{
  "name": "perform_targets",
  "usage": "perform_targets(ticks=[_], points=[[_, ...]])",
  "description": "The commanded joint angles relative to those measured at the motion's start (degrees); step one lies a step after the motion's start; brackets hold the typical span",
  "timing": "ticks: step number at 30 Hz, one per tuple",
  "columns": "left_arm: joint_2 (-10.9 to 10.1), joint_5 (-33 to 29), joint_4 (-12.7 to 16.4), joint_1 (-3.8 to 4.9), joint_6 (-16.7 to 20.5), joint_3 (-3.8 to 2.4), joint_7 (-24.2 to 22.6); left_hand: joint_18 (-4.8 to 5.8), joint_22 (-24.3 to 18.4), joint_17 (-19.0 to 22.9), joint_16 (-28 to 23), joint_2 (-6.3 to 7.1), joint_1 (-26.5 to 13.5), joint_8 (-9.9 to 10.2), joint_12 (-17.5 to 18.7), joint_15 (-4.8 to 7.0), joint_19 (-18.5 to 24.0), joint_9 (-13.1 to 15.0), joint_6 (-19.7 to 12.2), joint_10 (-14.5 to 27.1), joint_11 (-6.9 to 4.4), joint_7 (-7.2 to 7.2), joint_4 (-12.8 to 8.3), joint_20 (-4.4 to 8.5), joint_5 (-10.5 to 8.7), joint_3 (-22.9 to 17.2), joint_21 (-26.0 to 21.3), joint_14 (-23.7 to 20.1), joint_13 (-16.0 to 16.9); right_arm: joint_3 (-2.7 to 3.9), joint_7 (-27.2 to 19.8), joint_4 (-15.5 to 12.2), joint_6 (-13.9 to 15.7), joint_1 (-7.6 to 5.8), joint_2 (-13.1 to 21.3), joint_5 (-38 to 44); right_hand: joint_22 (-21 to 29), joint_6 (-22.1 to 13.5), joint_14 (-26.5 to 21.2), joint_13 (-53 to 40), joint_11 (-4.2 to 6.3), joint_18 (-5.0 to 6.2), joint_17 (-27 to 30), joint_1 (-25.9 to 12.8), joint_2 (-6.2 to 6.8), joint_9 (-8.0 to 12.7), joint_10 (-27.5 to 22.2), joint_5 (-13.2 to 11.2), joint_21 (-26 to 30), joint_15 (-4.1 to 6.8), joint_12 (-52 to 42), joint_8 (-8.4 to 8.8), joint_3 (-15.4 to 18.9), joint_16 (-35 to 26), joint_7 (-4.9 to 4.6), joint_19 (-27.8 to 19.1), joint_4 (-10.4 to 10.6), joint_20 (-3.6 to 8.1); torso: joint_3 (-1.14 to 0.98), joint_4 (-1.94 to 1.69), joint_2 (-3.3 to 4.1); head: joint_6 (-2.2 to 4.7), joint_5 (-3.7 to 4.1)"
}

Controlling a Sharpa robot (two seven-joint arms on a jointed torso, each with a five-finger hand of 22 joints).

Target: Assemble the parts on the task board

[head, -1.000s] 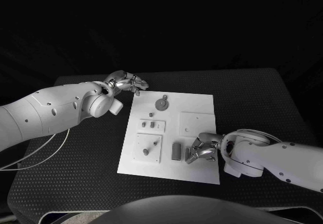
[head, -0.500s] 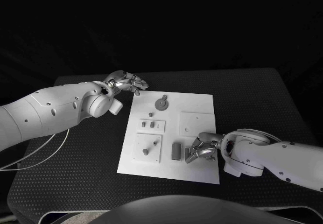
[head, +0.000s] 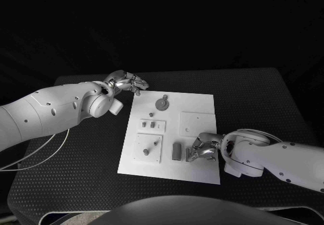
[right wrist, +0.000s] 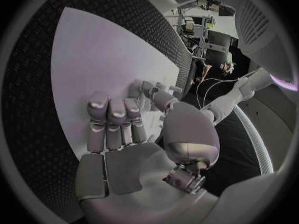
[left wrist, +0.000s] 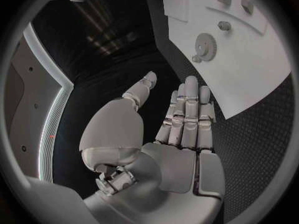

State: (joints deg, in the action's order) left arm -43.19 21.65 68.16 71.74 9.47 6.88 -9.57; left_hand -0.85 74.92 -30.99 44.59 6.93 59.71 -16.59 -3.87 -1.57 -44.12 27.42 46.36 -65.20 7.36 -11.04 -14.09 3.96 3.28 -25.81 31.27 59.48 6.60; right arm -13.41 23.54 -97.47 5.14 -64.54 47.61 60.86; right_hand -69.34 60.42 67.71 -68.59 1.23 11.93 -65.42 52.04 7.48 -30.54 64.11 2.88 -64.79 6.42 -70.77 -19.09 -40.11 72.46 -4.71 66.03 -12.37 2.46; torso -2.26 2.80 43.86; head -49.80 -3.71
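Since the earlier frames the right hand (head: 202, 151) has stayed in place beside the upright grey block (head: 177, 151), its fingers (right wrist: 111, 115) now curled in over the near part of the task board (head: 202, 174); whether they pinch a part cannot be told. The pose suggests a grasp being set up or adjusted, not an insertion completed. The left hand (head: 126, 83) remains off the board's far left corner, fingers (left wrist: 187, 112) straight and apart, holding nothing. On the board lie a gear-like round part (head: 163, 103), two small pegs in a plate (head: 152, 124), a pin on a square plate (head: 146, 152) and a blank square plate (head: 198, 123). No brand, label or writing is legible anywhere.
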Motion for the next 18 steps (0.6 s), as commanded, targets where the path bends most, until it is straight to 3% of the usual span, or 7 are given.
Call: perform_targets(ticks=[1, 8, 14, 18], points=[[0.03, 0.14, 0.16, 0.04, -0.61, -0.03, -0.37, -0.4, 1.05, -0.06, -0.33, 0.08, -0.36, -0.37, -0.14, -0.11, -0.47, 0.03, -0.12, 0.01, 0.48, 0.24, 0.06, 0.03, -0.36, 0.05, -0.3, 0.04, -0.1, -0.75, 2.71, 0.87, -0.84, 0.91, -0.25, 2.5, -0.08, -0.12, 0.24, -0.12, 0.04, 3.07, -0.05, 0.22, -0.92, 0.62, 0.72, -0.1, -0.39, 0.42, -0.43, -0.26, -0.91, -0.07, -0.21, -0.23, -0.21, 0.32, -0.01, 0.04, 0.01, -0.04, -0.04], [0.02, 0.15, 0.16, 0.04, -0.61, -0.03, -0.37, -0.4, 1.05, -0.07, -0.33, 0.08, -0.37, -0.37, -0.14, -0.11, -0.48, 0.02, -0.13, 0.01, 0.47, 0.24, 0.07, 0.03, -0.36, 0.06, -0.31, 0.05, -0.1, -0.75, 2.86, 0.96, -0.74, 0.91, -0.29, 2.43, -0.08, 0.09, 0.41, -0.35, 0.09, 3.06, -0.03, 0.08, -1.36, 0.59, 1.26, -0.08, -0.53, 0.44, -0.61, -0.38, -1.73, -0.09, -0.15, -0.13, -0.56, 0.17, -0.01, 0.02, 0.0, -0.01, -0.02], [0.05, 0.15, 0.13, 0.04, -0.61, -0.03, -0.36, -0.4, 1.06, -0.08, -0.33, 0.07, -0.37, -0.38, -0.15, -0.11, -0.48, 0.02, -0.13, 0.01, 0.48, 0.24, 0.08, 0.03, -0.36, 0.06, -0.31, 0.05, -0.11, -0.75, 2.65, 1.24, -0.95, 0.91, -0.1, 1.4, -0.05, 0.09, 0.54, -0.27, 0.06, 3.07, 0.0, -0.8, -0.66, 0.65, 1.33, -0.03, -0.62, 0.41, -0.46, -0.35, -1.83, -0.15, -0.19, -0.04, -0.65, 0.0, -0.01, 0.02, 0.0, 0.09, 0.02], [0.09, 0.15, 0.1, 0.04, -0.59, -0.03, -0.38, -0.4, 1.06, -0.09, -0.33, 0.08, -0.38, -0.38, -0.15, -0.11, -0.49, 0.02, -0.13, 0.01, 0.48, 0.24, 0.08, 0.03, -0.36, 0.06, -0.31, 0.05, -0.11, -0.74, 1.17, 1.64, -0.95, 0.91, 0.29, -1.17, 0.03, -0.19, 0.57, 0.06, -0.12, 3.07, 0.03, -1.92, 1.35, 0.88, 0.8, 0.54, -0.62, 0.32, 0.07, -0.09, -1.43, -0.32, -0.36, -0.06, -0.66, -0.11, -0.01, 0.01, 0.0, 0.32, 0.2]])
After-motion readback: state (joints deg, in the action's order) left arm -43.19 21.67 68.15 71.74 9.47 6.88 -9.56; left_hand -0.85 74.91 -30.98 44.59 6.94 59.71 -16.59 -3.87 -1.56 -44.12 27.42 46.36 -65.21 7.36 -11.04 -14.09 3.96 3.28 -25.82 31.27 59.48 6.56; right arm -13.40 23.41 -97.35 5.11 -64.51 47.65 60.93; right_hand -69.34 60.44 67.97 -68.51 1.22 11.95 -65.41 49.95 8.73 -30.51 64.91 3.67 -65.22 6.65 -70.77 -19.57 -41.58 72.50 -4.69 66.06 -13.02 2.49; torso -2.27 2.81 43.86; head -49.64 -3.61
